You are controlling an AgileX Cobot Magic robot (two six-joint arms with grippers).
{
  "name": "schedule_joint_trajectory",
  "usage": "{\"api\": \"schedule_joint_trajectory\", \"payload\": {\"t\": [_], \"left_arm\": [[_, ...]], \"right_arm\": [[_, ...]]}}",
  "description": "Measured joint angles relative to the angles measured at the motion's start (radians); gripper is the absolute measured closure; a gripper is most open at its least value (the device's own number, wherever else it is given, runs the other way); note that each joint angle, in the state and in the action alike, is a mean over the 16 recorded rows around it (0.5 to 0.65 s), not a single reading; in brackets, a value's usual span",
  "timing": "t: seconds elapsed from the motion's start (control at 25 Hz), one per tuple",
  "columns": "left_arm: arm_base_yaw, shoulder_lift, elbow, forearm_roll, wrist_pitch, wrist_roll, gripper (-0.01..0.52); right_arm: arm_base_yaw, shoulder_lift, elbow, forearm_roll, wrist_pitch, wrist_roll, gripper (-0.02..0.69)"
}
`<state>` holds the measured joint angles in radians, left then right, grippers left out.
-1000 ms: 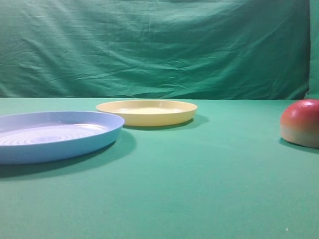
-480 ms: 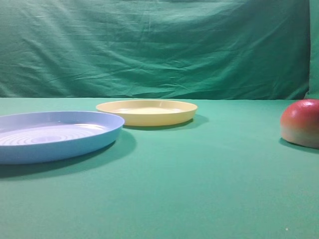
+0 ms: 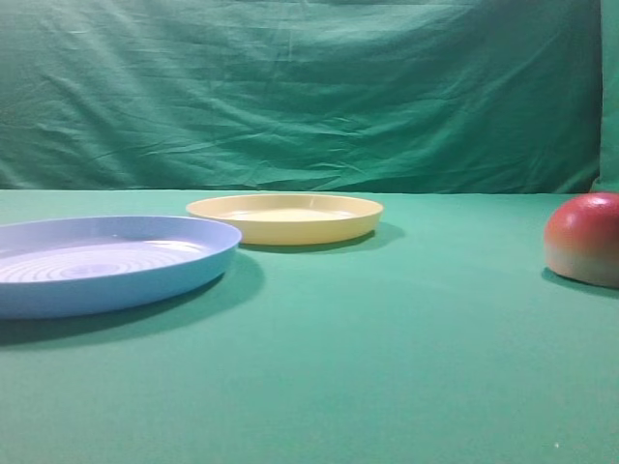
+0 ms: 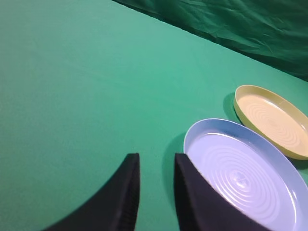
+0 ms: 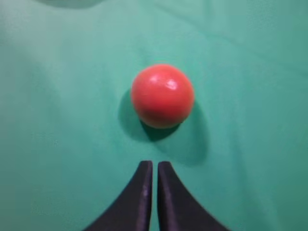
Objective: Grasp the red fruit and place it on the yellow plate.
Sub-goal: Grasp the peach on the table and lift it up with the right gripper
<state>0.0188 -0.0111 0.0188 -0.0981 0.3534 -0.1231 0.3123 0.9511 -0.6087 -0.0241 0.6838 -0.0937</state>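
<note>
Fruit [image 3: 587,239] is sitting at the right edge of the high view, partly cut off, resting on the green tabletop [image 3: 387,338]. The yellow plate [image 3: 285,217] is lying near the middle of the frame, well apart from the fruit, with the blue plate [image 3: 106,261] at lower left, just in front of it. No arm is showing in this view.

In the left wrist view, the left pincer [image 4: 156,192] is hanging at the bottom of the frame with a narrow gap between its dark fingers, holding nothing. The blue plate [image 4: 245,178] is lying at lower right, the yellow plate [image 4: 274,118] beyond it.

In the right wrist view, the fruit [image 5: 162,95] is sitting in the centre, free on the cloth. The right pincer [image 5: 154,192] is hovering below it in the frame, fingers pressed together and empty.

To grasp well, this pincer is probably needing to spread wider than the fruit first, then descend centred so both fingers are meeting the round sides evenly; an off-centre squeeze is likely to send the smooth fruit rolling.
</note>
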Motion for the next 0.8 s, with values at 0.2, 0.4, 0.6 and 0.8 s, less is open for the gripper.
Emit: {"api": "schedule_joint_trajectory", "payload": {"t": [0.2, 0.4, 0.6, 0.8], "left_arm": [[0.000, 0.000, 0.000, 0.000, 0.000, 0.000, 0.357], [0.000, 0.000, 0.000, 0.000, 0.000, 0.000, 0.357], [0.000, 0.000, 0.000, 0.000, 0.000, 0.000, 0.357], [0.000, 0.000, 0.000, 0.000, 0.000, 0.000, 0.357]], "right_arm": [[0.041, 0.190, -0.081, 0.015, -0.012, -0.029, 0.574], [0.062, 0.341, -0.138, 0.021, -0.046, -0.033, 0.381], [0.060, 0.446, -0.170, 0.027, -0.080, -0.033, 0.180], [0.052, 0.527, -0.182, 0.032, -0.119, -0.032, 0.040]]}}
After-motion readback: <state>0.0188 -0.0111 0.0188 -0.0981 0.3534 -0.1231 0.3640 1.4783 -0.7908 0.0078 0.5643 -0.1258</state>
